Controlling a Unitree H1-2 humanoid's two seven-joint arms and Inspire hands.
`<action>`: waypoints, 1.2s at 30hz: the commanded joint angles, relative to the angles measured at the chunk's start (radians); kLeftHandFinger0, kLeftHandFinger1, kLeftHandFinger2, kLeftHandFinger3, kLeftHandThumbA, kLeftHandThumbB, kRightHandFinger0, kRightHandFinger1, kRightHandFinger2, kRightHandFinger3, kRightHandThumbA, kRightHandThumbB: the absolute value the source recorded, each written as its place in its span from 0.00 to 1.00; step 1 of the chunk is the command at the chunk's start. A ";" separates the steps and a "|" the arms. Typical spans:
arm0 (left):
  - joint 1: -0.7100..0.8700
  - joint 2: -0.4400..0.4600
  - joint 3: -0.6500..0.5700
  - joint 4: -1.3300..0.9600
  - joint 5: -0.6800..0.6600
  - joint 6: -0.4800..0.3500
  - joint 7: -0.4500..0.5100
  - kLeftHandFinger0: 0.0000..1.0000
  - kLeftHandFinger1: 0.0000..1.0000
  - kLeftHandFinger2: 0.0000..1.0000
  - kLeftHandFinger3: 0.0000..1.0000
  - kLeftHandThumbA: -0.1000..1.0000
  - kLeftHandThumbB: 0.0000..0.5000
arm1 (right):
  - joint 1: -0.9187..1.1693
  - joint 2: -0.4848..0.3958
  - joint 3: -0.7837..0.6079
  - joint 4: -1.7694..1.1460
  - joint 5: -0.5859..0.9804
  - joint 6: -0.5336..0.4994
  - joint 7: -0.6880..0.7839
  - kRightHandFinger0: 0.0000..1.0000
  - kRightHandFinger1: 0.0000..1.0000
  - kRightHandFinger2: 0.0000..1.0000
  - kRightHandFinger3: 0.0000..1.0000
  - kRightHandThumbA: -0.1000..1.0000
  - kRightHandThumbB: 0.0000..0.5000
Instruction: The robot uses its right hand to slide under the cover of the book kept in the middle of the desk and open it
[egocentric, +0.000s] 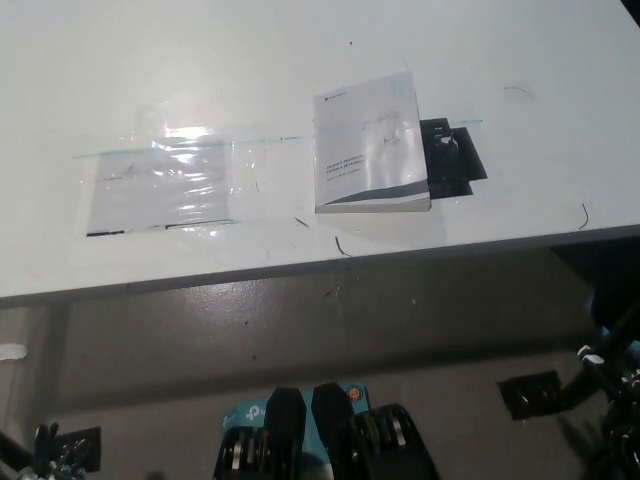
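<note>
A closed book (370, 145) with a white and grey cover lies flat on the white desk (300, 60), right of the middle and near the front edge. Its spine side faces left and its right edge rests over a black flat piece (455, 160). My black right hand (612, 385) hangs low at the picture's bottom right, below the desk's front edge and well away from the book; it is too dark to read. At the left edge, only a dark part of my left hand (10, 352) shows.
A clear plastic sheet (165, 185) is taped flat to the desk left of the book. The desk's front edge (300, 272) runs across the picture, with grey floor below it. A dark square (530, 392) lies on the floor at the right.
</note>
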 joint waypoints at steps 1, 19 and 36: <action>-0.008 0.011 -0.013 -0.020 -0.046 0.004 0.024 1.00 0.97 0.97 1.00 1.00 0.03 | -0.049 -0.016 -0.028 -0.035 0.050 -0.018 -0.049 0.67 0.77 0.92 1.00 1.00 0.22; 0.034 0.007 -0.026 -0.069 -0.112 0.010 0.036 1.00 1.00 1.00 1.00 1.00 0.01 | -0.194 -0.040 -0.128 -0.316 0.188 0.017 -0.152 0.92 0.95 1.00 1.00 1.00 0.05; 0.049 0.014 -0.039 -0.077 -0.139 0.008 0.055 1.00 1.00 1.00 1.00 1.00 0.03 | -0.331 -0.074 0.013 -0.553 0.177 0.090 -0.148 0.82 0.85 0.92 1.00 1.00 0.10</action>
